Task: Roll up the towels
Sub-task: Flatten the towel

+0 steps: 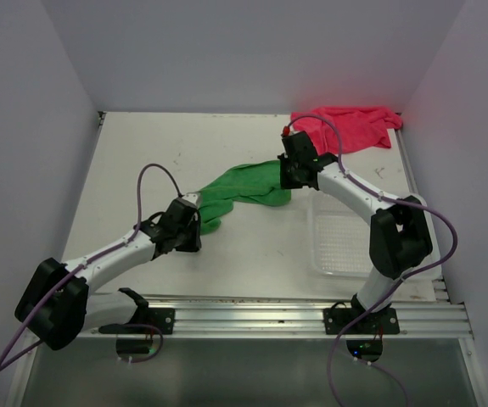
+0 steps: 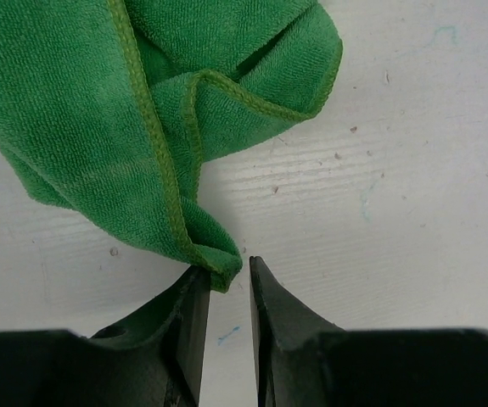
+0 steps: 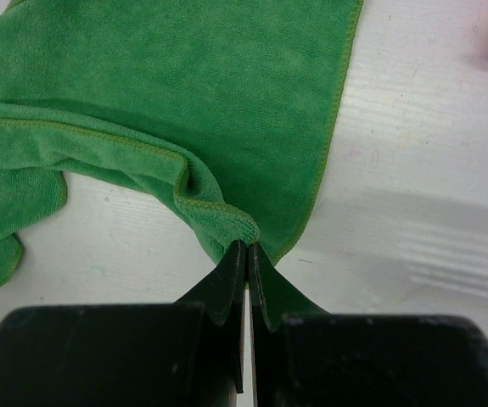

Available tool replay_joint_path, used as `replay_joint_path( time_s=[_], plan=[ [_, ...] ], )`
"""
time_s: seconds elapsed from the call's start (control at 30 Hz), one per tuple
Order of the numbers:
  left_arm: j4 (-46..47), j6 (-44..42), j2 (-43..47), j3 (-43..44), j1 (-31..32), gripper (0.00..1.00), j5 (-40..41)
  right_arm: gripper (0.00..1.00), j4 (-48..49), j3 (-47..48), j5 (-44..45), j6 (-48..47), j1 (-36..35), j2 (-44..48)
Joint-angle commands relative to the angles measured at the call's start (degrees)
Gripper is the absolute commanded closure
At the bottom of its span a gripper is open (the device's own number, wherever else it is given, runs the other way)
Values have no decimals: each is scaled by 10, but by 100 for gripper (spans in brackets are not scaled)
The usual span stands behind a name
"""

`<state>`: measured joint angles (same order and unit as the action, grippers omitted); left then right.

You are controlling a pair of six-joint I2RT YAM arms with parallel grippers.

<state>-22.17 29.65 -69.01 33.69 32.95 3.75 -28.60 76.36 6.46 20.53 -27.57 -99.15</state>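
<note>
Pink towel overhead; wrist sliver, perhaps

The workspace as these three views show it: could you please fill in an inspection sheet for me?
Surface: white table, scuffed, with small marks.
Job's things: green towel lies crumpled at mid-table, drawn out between the two arms; pink towel is bunched at the far right corner; neither is rolled.
Clutter: clear mesh basket on the right, beside the right arm.
End effectors: left end effector is slightly open, with a green towel corner at its tips, not pinched; right end effector is shut on a hemmed fold of the green towel.
Cables: purple cables loop along both arms.
Surroundings: plain pale walls on three sides; metal rail at the near edge.
</note>
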Motion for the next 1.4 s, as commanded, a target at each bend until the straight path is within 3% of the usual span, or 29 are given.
replay_joint_path(
  time_s=[0.0, 0.4, 0.57, 0.7, 0.87, 1.1, 1.2, 1.27, 1.37],
  plan=[
    [-2, 16, 3, 17, 7, 71, 29, 100, 18, -2, -2, 3, 2, 2],
    [-13, 33, -2, 14, 9, 79, 79, 100, 17, -2, -7, 5, 2, 3],
    [-11, 36, -3, 11, 10, 98, 77, 100, 19, -2, -7, 5, 2, 5],
    [-29, 38, 16, 34, 10, 100, 87, 100, 17, 2, -7, 4, 2, 10],
    [-94, 48, 63, 96, 10, 100, 160, 100, 7, 26, -7, 6, 4, 13],
    [-164, 3, 36, 235, 4, 100, 317, 100, -40, 113, 11, 2, 4, 8],
    [-147, -44, 29, 261, -46, 100, 303, 100, -71, 172, 26, -7, 5, -3],
    [-121, -72, 27, 275, -115, 100, 271, 100, -85, 220, 31, -12, 8, -16],
    [-115, -111, 2, 329, -160, 100, 286, 100, -113, 289, 36, -16, 16, -35]
  ],
)
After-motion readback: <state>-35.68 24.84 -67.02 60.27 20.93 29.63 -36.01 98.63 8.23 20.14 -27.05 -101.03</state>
